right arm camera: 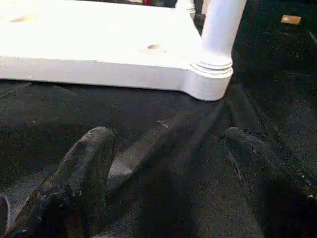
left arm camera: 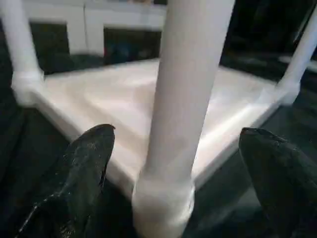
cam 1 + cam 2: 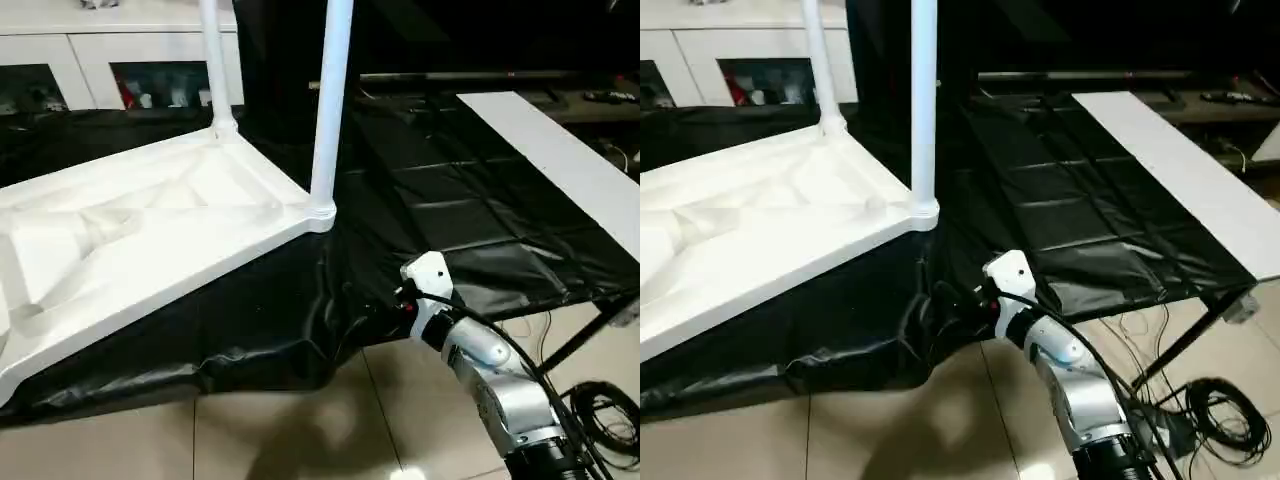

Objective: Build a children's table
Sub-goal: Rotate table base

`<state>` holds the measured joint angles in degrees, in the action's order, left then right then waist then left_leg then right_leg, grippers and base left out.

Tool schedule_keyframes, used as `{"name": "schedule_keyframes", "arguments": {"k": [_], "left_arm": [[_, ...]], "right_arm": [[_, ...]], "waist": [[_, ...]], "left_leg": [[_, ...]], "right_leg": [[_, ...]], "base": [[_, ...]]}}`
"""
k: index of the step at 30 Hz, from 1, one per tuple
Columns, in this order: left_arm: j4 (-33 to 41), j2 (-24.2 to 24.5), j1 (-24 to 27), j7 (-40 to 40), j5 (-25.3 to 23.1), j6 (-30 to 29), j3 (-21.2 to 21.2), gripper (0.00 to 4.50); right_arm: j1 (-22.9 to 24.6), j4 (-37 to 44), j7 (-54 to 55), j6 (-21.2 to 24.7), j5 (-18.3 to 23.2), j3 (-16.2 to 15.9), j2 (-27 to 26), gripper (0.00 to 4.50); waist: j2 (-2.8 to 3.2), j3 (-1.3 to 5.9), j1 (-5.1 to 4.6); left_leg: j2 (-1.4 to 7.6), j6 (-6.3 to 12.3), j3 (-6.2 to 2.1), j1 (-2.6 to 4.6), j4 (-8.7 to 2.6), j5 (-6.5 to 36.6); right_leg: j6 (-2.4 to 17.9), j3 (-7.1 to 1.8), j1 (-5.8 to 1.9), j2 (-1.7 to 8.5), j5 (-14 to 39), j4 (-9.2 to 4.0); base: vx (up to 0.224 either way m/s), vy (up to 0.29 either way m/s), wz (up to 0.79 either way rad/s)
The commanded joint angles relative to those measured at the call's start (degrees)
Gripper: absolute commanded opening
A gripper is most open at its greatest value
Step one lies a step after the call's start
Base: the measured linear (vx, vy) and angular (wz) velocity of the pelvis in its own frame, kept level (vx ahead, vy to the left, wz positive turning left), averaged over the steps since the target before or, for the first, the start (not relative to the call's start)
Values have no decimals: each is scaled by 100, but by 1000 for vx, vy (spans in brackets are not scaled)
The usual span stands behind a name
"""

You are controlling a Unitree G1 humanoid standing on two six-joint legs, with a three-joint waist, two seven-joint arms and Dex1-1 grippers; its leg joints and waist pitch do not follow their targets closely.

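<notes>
The children's table [image 3: 150, 230] lies upside down on a black sheet, its ribbed underside facing up. Two white legs [image 3: 330, 100] [image 3: 215, 60] stand upright in its far and right corner sockets. In the left wrist view my left gripper [image 2: 178, 133] is open, one finger [image 2: 89, 158] on each side of a socketed leg [image 2: 188, 74], with a gap on both sides. My right gripper [image 1: 166, 141] is open and empty, low over the sheet. It faces the corner socket [image 1: 210, 74] that holds a leg. Its silver forearm [image 3: 500, 390] rises from the lower right.
The black sheet [image 3: 450, 220] drapes over the work surface's front edge to the tiled floor [image 3: 300, 430]. A white cabinet with glass doors [image 3: 120, 60] stands behind. A long white board [image 3: 560, 150] lies at the right. Cables [image 3: 600, 410] coil on the floor beside my right arm.
</notes>
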<state>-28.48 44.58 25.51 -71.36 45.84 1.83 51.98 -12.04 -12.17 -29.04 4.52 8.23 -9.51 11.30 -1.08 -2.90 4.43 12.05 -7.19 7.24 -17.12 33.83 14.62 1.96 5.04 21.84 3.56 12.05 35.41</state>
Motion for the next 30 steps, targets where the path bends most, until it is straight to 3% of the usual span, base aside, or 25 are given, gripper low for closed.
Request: {"name": "schedule_keyframes", "arguments": {"k": [1, 5, 6, 7, 8, 9, 10, 12, 15, 18, 21, 22, 23, 25, 26, 27, 28, 29, 30], "left_arm": [[380, 59, -142, 120, 176, -176, 59, 448], [1417, -79, -553, 528, 594, -662, -235, 448], [1881, -138, -565, 721, 745, -863, -363, 448], [1881, -138, -565, 721, 745, -863, -363, 448], [2776, -253, -636, 1062, 1023, -1249, -754, 448], [2999, -277, -661, 1128, 1072, -1344, -897, 448], [3275, -320, -704, 1211, 1105, -1491, -1068, 448], [3538, -368, -767, 1316, 1081, -1599, -1291, 448], [4073, -465, -872, 1560, 975, -1851, -1813, 448], [4462, -518, -925, 1694, 972, -2057, -2187, 448], [4760, -614, -1211, 1966, 854, -2192, -2619, 448], [4875, -674, -1365, 2096, 781, -2237, -2819, 448], [4875, -674, -1365, 2096, 781, -2237, -2819, 448], [5063, -954, -2028, 2368, 563, -2337, -3509, 448], [5079, -1022, -2186, 2414, 539, -2368, -3659, 448], [5044, -1133, -2417, 2454, 391, -2328, -3861, 448], [4984, -1248, -2631, 2475, 251, -2278, -4041, 448], [4942, -1320, -2769, 2492, 154, -2244, -4155, 448], [4942, -1320, -2769, 2492, 154, -2244, -4155, 448]], "right_arm": [[-144, -101, 11, -79, -74, 33, -12, 384], [-235, -303, 66, -170, -137, 41, -74, 384], [-261, -348, 59, -181, -133, 44, -88, 384], [-261, -348, 59, -181, -133, 44, -88, 384], [-356, -504, 41, -220, -123, 47, -124, 384], [-393, -565, 14, -234, -108, 47, -138, 384], [-443, -652, -71, -253, -55, 47, -158, 384], [-459, -635, -474, -196, 216, 40, -184, 384], [-282, 33, -2015, 416, 1165, -159, 0, 384], [-231, 418, -2879, 820, 1454, -434, 370, 384], [-378, 213, -3081, 751, 1300, -500, 502, 384], [-455, 59, -3085, 683, 1213, -476, 503, 384], [-455, 59, -3085, 683, 1213, -476, 503, 384], [-707, -396, -2762, 501, 902, -409, 456, 384], [-800, -567, -2515, 441, 739, -417, 442, 384], [-975, -935, -2008, 314, 433, -421, 398, 384], [-1158, -1324, -1465, 191, 144, -411, 347, 384], [-1278, -1569, -1129, 122, -26, -406, 319, 384], [-1278, -1569, -1129, 122, -26, -406, 319, 384]], "waist": [[196, 160, 32], [211, 194, 87], [245, 200, 89], [207, 192, 83], [228, 195, 85], [249, 213, 83], [226, 195, 88], [224, 207, 79], [224, 215, 97], [214, 227, 137], [195, 221, 159], [151, 220, 147], [175, 221, 163], [143, 229, 176], [150, 236, 182], [117, 238, 216], [115, 254, 214], [103, 247, 193], [93, 247, 188]], "left_leg": [[141, 231, 84, -106, -545, 1266], [125, 149, 107, -114, -509, 1136], [144, 117, 96, -116, -511, 1174], [114, 135, 109, -124, -503, 1167], [103, 140, 106, -130, -503, 1127], [127, 86, 99, -125, -495, 1137], [118, 80, 122, -101, -496, 1234], [102, 88, 126, -122, -485, 1210], [104, 288, 130, -148, -453, 1097], [105, 363, 124, -177, -434, 887], [87, 245, 143, -143, -419, 908], [76, 210, 142, -147, -424, 919], [68, 168, 145, -119, -422, 943], [76, 125, 148, -110, -426, 850], [82, 81, 160, -77, -425, 846], [72, -8, 202, 1, -411, 918], [56, -99, 207, -41, -413, 833], [35, -153, 185, -128, -427, 894], [33, -170, 182, -145, -427, 913]], "right_leg": [[1149, -391, -218, 426, 1026, -400], [1264, -387, -237, 408, 715, -326], [1289, -385, -238, 418, 689, -308], [1281, -382, -238, 395, 716, -338], [1263, -384, -245, 389, 710, -336], [1321, -377, -241, 397, 620, -318], [1336, -384, -211, 377, 719, -338], [1318, -389, -233, 359, 718, -316], [1262, -397, -275, 311, 589, -294], [1199, -397, -287, 316, 562, -292], [1137, -411, -226, 332, 1032, -344], [1109, -418, -233, 335, 1173, -363], [1085, -424, -201, 333, 1308, -372], [1033, -435, -195, 332, 1334, -366], [1035, -431, -164, 331, 1371, -380], [1052, -436, -97, 330, 1431, -413], [1079, -447, -131, 329, 1261, -366], [981, -437, -203, 313, 1356, -340], [897, -441, -211, 323, 1468, -356]], "base": [[0, 0, 0], [0, 0, 0], [0, 0, 0], [0, 0, 0], [0, 0, 0], [0, 0, 0], [0, 0, 0], [0, 0, 0], [0, 0, 0], [0, 0, 0], [0, 0, 0], [0, 0, 0], [0, 0, 0], [0, 0, 0], [0, 0, 0], [0, 0, 0], [0, 0, 0], [0, 0, 0], [0, 0, 0]]}}
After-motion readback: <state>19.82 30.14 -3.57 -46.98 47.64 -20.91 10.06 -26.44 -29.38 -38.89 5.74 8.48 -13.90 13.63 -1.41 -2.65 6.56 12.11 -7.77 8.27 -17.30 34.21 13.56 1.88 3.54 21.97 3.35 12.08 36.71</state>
